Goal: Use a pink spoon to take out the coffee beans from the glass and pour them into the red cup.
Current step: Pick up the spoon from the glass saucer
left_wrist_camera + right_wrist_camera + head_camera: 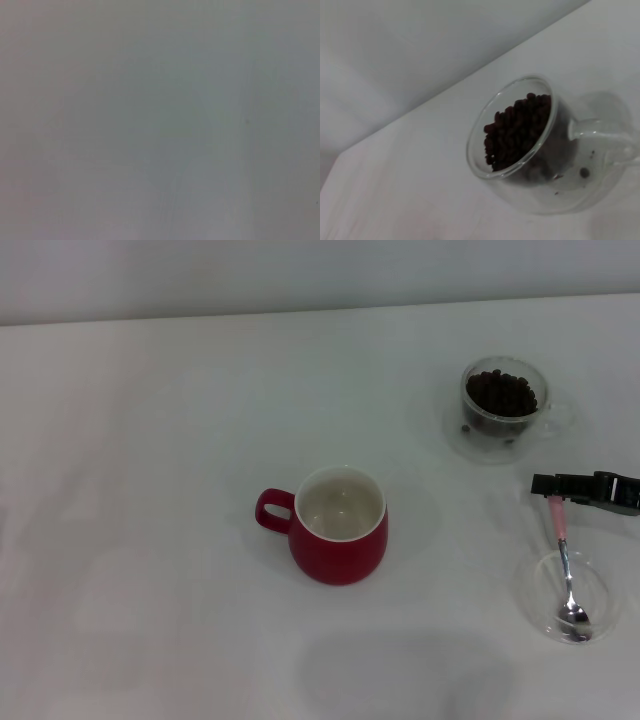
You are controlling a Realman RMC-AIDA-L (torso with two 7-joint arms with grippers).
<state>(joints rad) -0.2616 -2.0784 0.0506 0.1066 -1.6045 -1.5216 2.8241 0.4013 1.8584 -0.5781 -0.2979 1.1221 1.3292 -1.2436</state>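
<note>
A plain white table fills the head view, meeting a pale, bare wall along its far edge at twelve o'clock. Near the centre stands the red cup, upright, its cream inside showing and its loop handle pointing toward nine o'clock. At about two o'clock from it, well apart, the glass sits on a clear saucer, filled with the coffee beans, its clear handle toward three o'clock. The right wrist view shows the same glass up close, with dark beans heaped almost to the rim and a few specks on the saucer beneath. At four o'clock from the red cup lies a flat shallow clear dish; the metal bowl of the pink spoon rests inside it, and the pink handle rises toward twelve o'clock. The right gripper reaches in from the three o'clock edge, its black fingers still parted at the tip of that handle. The left gripper is out of sight; the left wrist view shows only a blank grey surface.
</note>
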